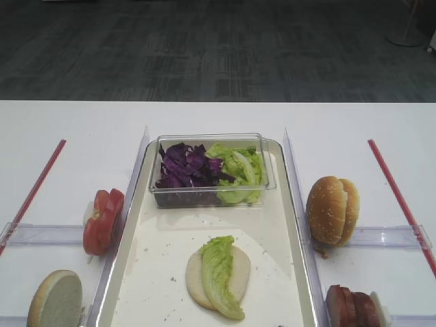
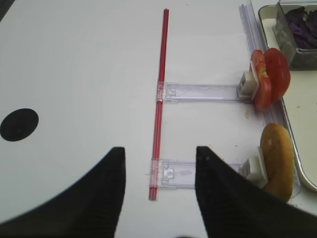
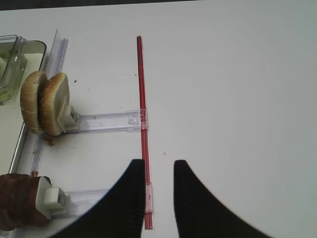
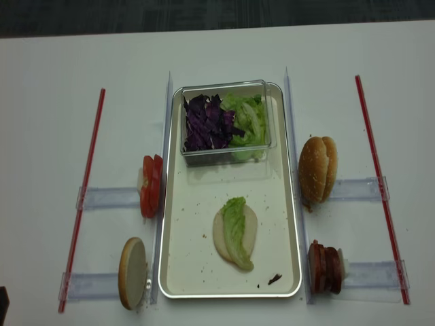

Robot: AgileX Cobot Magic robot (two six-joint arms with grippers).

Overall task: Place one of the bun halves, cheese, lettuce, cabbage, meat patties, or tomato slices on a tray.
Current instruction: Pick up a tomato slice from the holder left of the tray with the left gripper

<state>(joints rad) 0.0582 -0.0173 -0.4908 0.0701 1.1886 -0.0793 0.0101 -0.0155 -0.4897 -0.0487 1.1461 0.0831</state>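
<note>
Both grippers released, holding nothing: left gripper (image 2: 158,193), right gripper (image 3: 158,196). Tray (image 4: 178,272) holds bun half (image 4: 250,227) under lettuce (image 4: 236,227). Likely next: tomato slices (image 4: 150,185); pinch one slice only.

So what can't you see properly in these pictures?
- Bun face under the lettuce: leaf covers its middle.
- Meat patties: exterior high, cut by the bottom edge.
- Tub: right wrist, cut by the left edge.
- Dark speck on the tray: too small to tell.
</note>
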